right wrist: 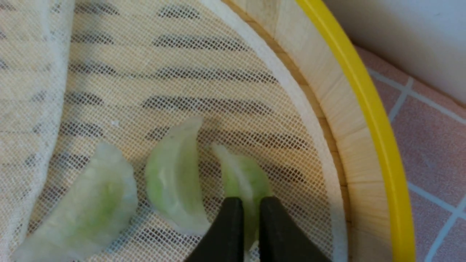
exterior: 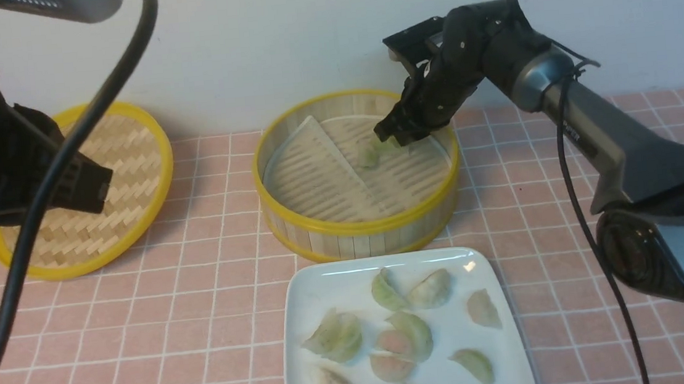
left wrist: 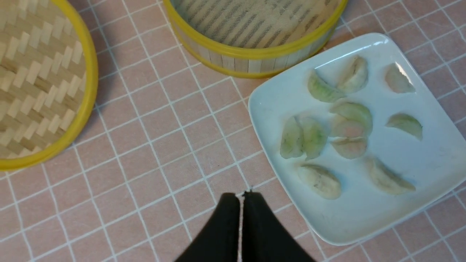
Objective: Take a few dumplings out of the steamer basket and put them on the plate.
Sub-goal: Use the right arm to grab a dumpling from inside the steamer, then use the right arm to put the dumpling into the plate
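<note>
Three dumplings (right wrist: 174, 174) sit in the steamer basket (right wrist: 338, 120), one gripped by my right end effector (right wrist: 250, 205). My left end effector (left wrist: 241, 197) is clenched empty; the plate (exterior: 319, 287), cropped at the frame's bottom, holds more.

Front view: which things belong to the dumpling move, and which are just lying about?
In the job: steamer basket, dumplings, plate, right gripper pinching one dumpling.
Lying about: woven lid, left gripper shut and empty.

Fourteen dumplings (left wrist: 320, 180), one basket (exterior: 360, 225), one plate (left wrist: 382, 218), one lid (exterior: 124, 174)
</note>
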Motion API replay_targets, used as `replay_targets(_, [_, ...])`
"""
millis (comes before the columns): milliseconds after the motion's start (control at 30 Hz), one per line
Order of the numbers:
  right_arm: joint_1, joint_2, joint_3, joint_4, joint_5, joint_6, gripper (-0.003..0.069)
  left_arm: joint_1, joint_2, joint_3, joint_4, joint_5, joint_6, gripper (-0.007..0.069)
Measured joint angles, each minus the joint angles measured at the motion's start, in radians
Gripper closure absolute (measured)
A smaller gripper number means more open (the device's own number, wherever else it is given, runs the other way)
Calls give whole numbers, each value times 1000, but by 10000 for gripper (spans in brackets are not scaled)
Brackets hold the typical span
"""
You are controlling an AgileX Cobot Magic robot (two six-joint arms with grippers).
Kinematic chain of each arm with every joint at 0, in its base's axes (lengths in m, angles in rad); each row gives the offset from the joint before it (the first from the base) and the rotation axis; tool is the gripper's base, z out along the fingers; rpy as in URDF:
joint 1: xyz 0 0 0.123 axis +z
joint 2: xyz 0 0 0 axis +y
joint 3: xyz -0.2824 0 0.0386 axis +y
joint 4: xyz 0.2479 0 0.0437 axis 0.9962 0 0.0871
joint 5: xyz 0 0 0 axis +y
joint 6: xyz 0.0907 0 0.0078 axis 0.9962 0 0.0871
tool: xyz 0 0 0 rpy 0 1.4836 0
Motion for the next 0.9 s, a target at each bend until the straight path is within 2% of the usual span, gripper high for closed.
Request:
replay_targets(200, [0,-43,-6,2,74,11,656,0,0,1,2,0,0,631])
replay_targets(533, [0,-173,25,39,79,51,657,0,0,5,2,11,0,631])
replay_targets(700, [17,-419,311,54,77,65,657,0,0,5,3,31,0,631])
replay_targets(900, [111,-787,782,60,73,66,657,0,0,6,3,30,0,631])
